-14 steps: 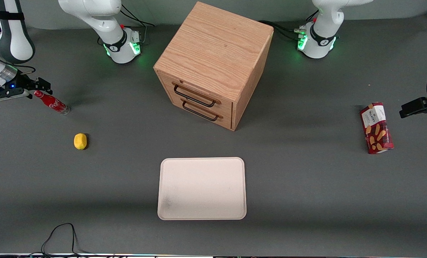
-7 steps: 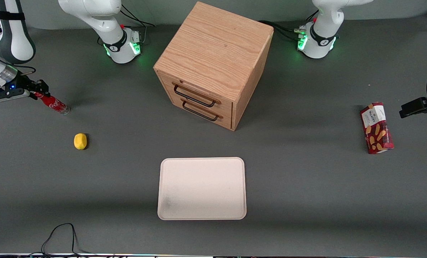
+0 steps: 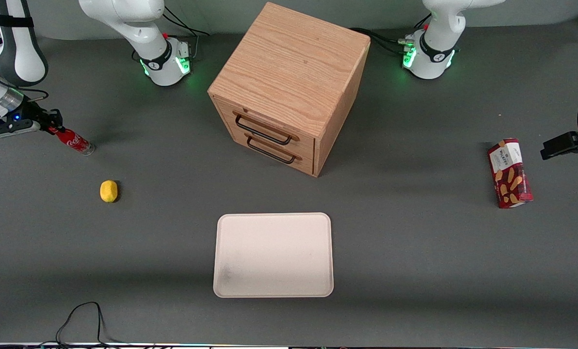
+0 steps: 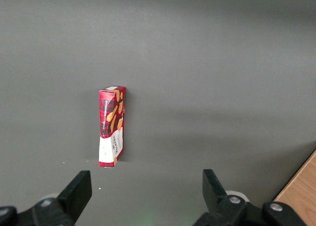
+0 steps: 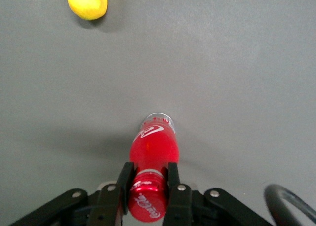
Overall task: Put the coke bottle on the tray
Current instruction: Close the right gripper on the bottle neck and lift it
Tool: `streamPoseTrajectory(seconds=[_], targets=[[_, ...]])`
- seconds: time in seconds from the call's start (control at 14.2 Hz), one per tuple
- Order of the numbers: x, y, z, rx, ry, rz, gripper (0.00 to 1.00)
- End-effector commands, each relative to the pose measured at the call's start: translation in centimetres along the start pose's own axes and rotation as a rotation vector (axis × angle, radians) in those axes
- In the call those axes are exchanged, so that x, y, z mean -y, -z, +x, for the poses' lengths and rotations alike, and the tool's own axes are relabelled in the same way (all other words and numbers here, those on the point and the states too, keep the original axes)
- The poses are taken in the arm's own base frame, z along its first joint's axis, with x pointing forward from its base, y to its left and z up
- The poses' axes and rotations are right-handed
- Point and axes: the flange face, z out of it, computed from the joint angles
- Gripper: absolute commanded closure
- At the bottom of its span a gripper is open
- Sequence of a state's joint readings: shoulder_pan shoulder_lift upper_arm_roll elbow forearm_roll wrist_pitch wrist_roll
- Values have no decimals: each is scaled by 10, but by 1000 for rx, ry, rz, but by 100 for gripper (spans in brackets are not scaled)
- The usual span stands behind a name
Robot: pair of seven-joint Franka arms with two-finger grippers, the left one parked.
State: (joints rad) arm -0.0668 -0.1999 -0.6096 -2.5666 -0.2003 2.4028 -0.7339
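Coke bottle [image 5: 153,149] is stood at the working arm's end of the table, clamped at its neck by the gripper [image 5: 148,184], presumably so it is lifted upright. Lemon [image 3: 108,191] lies nearer the front camera; the tray [image 3: 273,254] is well apart.

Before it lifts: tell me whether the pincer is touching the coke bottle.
Touching. In the right wrist view the pincer has a finger pressed against each side of the coke bottle just under its red cap, with no gap showing.
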Motion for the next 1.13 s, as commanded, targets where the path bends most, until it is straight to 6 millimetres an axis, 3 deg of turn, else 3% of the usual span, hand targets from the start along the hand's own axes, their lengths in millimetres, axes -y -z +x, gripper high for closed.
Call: streamPoseTrajectory(seconds=[0.0,0.42,0.7,0.91,1.06], targets=[[2,42,18,-18,28,9,86],[-8,179,62,63,41,11,86],[-2,267,70,55,41,13,86],[7,288,80,41,49,11,87],[20,286,107,30,31,28,87]])
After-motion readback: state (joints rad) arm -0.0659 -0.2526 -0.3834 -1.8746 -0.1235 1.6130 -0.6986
